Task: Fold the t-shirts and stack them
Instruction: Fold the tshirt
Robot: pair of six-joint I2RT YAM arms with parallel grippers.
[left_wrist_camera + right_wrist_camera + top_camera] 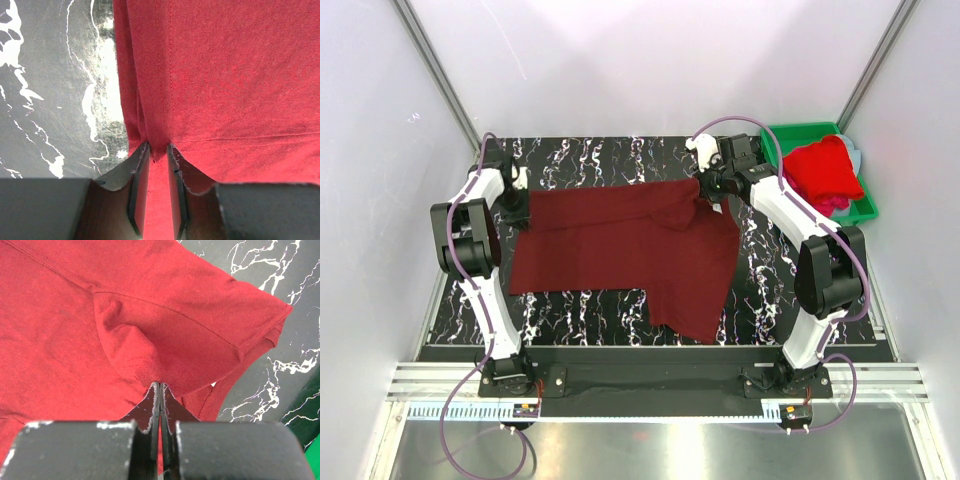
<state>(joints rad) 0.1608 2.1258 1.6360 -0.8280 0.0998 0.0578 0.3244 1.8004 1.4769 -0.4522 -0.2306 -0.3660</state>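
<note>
A maroon t-shirt [620, 250] lies spread out on the black marbled worktop [600, 160], between the two arms. Its body is mostly flat, and one part hangs down toward the near edge on the right.

The left fingers [139, 190] are down at the far left corner of the shirt. They stand a little apart, and the stitched hem runs into the narrow gap between them. I cannot tell whether they are pinching the cloth or only sitting around it.

The right fingers [149, 407] are at the far right of the shirt, close to the sleeve. They are pressed tight together on a puckered fold of the maroon cloth, which bunches up right at their tips. The sleeve spreads out just beyond them onto the worktop.

At the far right corner stands a green bin [790, 132]. A bright red t-shirt [823, 168] is heaped in it, and a pink t-shirt [837, 203] shows beneath, on the near side.
</note>
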